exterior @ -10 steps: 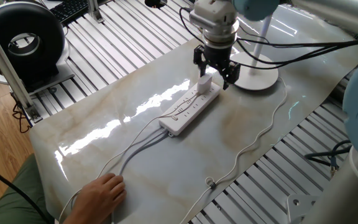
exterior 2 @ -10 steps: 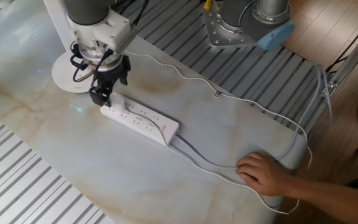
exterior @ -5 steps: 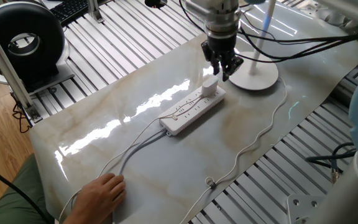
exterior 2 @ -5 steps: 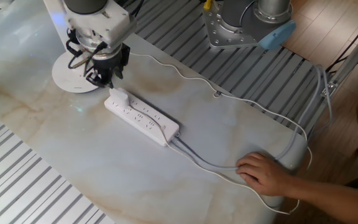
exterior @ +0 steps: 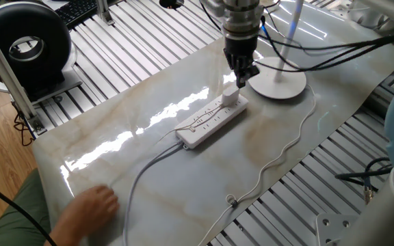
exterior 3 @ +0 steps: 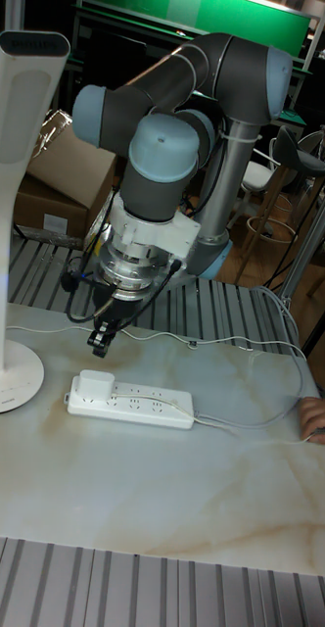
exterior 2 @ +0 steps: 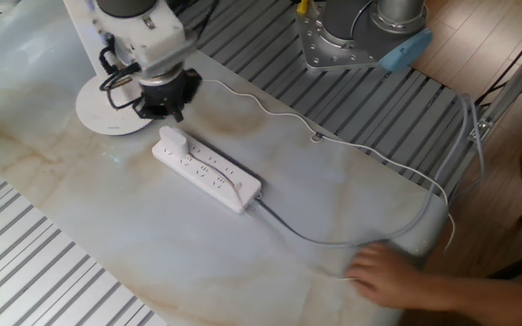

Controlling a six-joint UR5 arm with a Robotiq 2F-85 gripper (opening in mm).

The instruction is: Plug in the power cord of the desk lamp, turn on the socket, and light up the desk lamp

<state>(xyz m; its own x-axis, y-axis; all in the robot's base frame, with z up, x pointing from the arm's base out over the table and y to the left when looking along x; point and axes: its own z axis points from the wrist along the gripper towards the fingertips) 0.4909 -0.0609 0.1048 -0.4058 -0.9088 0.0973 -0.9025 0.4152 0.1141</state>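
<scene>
The power cord's small white plug (exterior: 230, 96) (exterior 2: 172, 141) (exterior 3: 96, 379) stands in the end outlet of the socket (exterior: 207, 121) (exterior 2: 208, 169) (exterior 3: 133, 400), a long white strip lying on the marble top. My gripper (exterior: 243, 70) (exterior 2: 169, 110) (exterior 3: 100, 339) hangs just above the plug, clear of it, fingers together and holding nothing. The desk lamp's round base (exterior: 278, 83) (exterior 2: 107, 105) (exterior 3: 6, 377) sits right behind the strip, its pole (exterior 3: 11, 196) upright. The thin white cord (exterior: 298, 131) (exterior 2: 370, 149) trails from the lamp along the table edge.
A person's hand (exterior: 91, 205) (exterior 2: 388, 276) (exterior 3: 319, 419) rests near the table's edge by the strip's grey cable (exterior: 146, 167) (exterior 2: 320, 239). A black round device (exterior: 26, 44) and a keyboard (exterior: 81, 10) lie beyond the table. The arm's metal base (exterior 2: 352, 36) stands on the slatted frame.
My gripper drew away from the seated plug, rose a little toward the lamp and closed its fingers. The person's hand slid back toward the table edge, shifting the cables.
</scene>
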